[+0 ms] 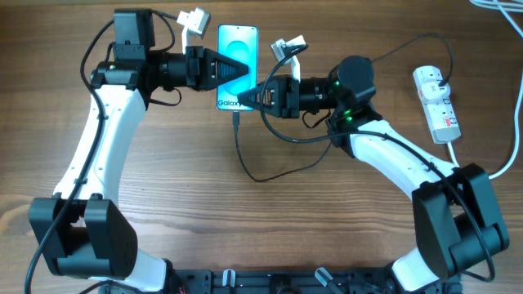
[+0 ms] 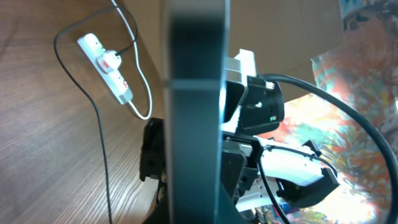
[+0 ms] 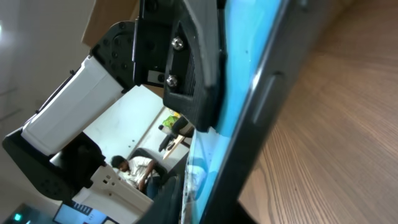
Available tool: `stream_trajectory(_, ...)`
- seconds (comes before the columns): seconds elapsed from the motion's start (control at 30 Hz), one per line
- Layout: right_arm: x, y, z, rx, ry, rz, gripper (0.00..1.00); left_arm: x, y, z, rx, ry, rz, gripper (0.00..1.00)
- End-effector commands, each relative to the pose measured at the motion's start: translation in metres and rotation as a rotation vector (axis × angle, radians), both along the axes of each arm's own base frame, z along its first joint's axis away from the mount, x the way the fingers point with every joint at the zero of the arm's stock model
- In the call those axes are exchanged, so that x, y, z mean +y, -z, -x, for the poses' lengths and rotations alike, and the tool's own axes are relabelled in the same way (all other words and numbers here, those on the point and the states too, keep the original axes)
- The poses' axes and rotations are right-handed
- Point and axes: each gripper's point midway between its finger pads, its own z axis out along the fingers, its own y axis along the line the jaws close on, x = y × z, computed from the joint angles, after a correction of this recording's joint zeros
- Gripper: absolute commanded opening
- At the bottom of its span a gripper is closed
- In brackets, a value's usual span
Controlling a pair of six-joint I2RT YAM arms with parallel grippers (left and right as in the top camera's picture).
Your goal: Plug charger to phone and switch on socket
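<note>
The step in hand, as I judge it, is passing the phone to my right pincer. My left pincer (image 1: pixel 237 71) reaches in from the upper left of the overhead frame, arm stretched level, and is clamped across the small rectangular phone with the bright teal screen (image 1: pixel 238 39), which sits upper centre. In the right wrist view one of its black fingers lies on that screen.

My right pincer (image 1: pixel 248 100) comes in from the right, elbow bent, its tip at the phone's white lower band. I cannot tell whether it is parted or closed.

The long thin black charger cable (image 1: pixel 243 162) meets the phone's bottom edge, then loops down and away. Whether the tip is fully in is hidden.

Next I should grip the phone with the right pincer, let go with the left, and only later turn to the elongated white power strip (image 1: pixel 437 102) at the far right, where a small switch wants a careful push
</note>
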Motion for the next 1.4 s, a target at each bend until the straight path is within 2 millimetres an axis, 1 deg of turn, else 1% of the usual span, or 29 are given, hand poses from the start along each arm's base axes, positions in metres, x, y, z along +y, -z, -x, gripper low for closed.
stream_trajectory(0.0, -0.001, -0.009, 0.003, -0.011, -0.020, -0.007, 0.07, -0.001, -0.016, 0.008, -0.043, 0.030, 0.032, 0.04)
stream_trajectory(0.07, -0.001, -0.009, 0.003, -0.012, -0.019, -0.008, 0.04, -0.001, -0.017, 0.007, -0.061, 0.030, 0.032, 0.04)
stream_trajectory(0.17, -0.001, -0.009, 0.004, -0.019, -0.021, -0.008, 0.04, -0.001, -0.016, 0.005, -0.067, 0.019, 0.022, 0.11)
stream_trajectory(0.2, -0.001, -0.009, 0.004, -0.019, -0.021, -0.008, 0.04, 0.000, -0.015, 0.004, -0.068, 0.014, 0.017, 0.19)
stream_trajectory(0.23, -0.001, -0.009, 0.004, -0.020, -0.021, -0.008, 0.04, 0.000, -0.015, 0.004, -0.068, 0.013, 0.016, 0.33)
stream_trajectory(0.27, -0.001, -0.009, 0.004, -0.019, -0.021, -0.008, 0.04, 0.000, -0.012, 0.001, -0.068, -0.001, 0.002, 0.48)
stream_trajectory(0.3, -0.001, -0.009, 0.004, -0.018, -0.021, -0.007, 0.04, 0.000, -0.009, -0.003, -0.069, -0.025, -0.021, 0.59)
stream_trajectory(0.37, -0.001, -0.006, 0.003, 0.001, -0.021, 0.001, 0.04, 0.003, 0.001, -0.013, -0.071, -0.082, -0.077, 0.76)
stream_trajectory(0.43, 0.000, 0.005, 0.001, 0.042, -0.018, 0.034, 0.04, 0.008, 0.015, -0.027, -0.066, -0.169, -0.163, 0.91)
stream_trajectory(0.47, 0.000, 0.013, 0.001, 0.060, -0.017, 0.055, 0.04, 0.012, 0.023, -0.033, -0.054, -0.210, -0.207, 0.96)
stream_trajectory(0.5, 0.000, 0.022, 0.000, 0.076, -0.014, 0.077, 0.04, 0.015, 0.029, -0.037, -0.042, -0.240, -0.242, 0.98)
stream_trajectory(0.57, 0.000, 0.039, 0.000, 0.084, -0.007, 0.122, 0.04, 0.018, 0.037, -0.038, -0.014, -0.263, -0.274, 1.00)
stream_trajectory(0.63, -0.002, 0.064, -0.004, 0.120, 0.035, 0.193, 0.04, 0.019, 0.043, -0.035, 0.022, -0.268, -0.293, 1.00)
stream_trajectory(0.67, -0.004, 0.077, -0.007, 0.148, 0.070, 0.239, 0.04, 0.023, 0.048, -0.038, 0.033, -0.292, -0.323, 1.00)
stream_trajectory(0.7, -0.006, 0.086, -0.010, 0.159, 0.093, 0.269, 0.04, 0.025, 0.052, -0.039, 0.040, -0.309, -0.345, 1.00)
stream_trajectory(0.73, -0.012, 0.103, -0.013, 0.175, 0.137, 0.332, 0.04, 0.030, 0.060, -0.042, 0.057, -0.341, -0.389, 1.00)
stream_trajectory(0.77, -0.017, 0.115, -0.017, 0.185, 0.171, 0.377, 0.04, 0.035, 0.067, -0.043, 0.073, -0.369, -0.430, 1.00)
stream_trajectory(0.8, -0.023, 0.124, -0.021, 0.191, 0.204, 0.417, 0.04, 0.039, 0.072, -0.045, 0.081, -0.390, -0.459, 1.00)
stream_trajectory(0.83, -0.032, 0.135, -0.025, 0.196, 0.239, 0.461, 0.04, 0.047, 0.081, -0.047, 0.101, -0.428, -0.516, 1.00)
stream_trajectory(0.93, -0.053, 0.154, -0.033, 0.196, 0.303, 0.547, 0.04, 0.063, 0.098, -0.049, 0.132, -0.496, -0.626, 1.00)
stream_trajectory(1.0, -0.070, 0.168, -0.040, 0.196, 0.356, 0.620, 0.04, 0.080, 0.111, -0.051, 0.148, -0.564, -0.731, 1.00)
stream_trajectory(1.1, -0.101, 0.199, -0.049, 0.183, 0.474, 0.811, 0.04, 0.110, 0.127, -0.053, 0.164, -0.668, -0.896, 1.00)
stream_trajectory(1.13, -0.107, 0.206, -0.049, 0.180, 0.488, 0.850, 0.04, 0.118, 0.130, -0.053, 0.168, -0.691, -0.935, 1.00)
stream_trajectory(1.2, -0.110, 0.217, -0.047, 0.189, 0.485, 0.883, 0.04, 0.131, 0.134, -0.053, 0.169, -0.733, -1.002, 1.00)
stream_trajectory(1.23, -0.114, 0.226, -0.048, 0.201, 0.495, 0.913, 0.04, 0.139, 0.136, -0.054, 0.164, -0.760, -1.039, 1.00)
stream_trajectory(1.27, -0.119, 0.237, -0.049, 0.214, 0.509, 0.949, 0.04, 0.141, 0.137, -0.053, 0.169, -0.765, -1.054, 1.00)
stream_trajectory(1.37, -0.122, 0.259, -0.046, 0.252, 0.497, 0.991, 0.04, 0.141, 0.137, -0.053, 0.168, -0.765, -1.054, 1.00)
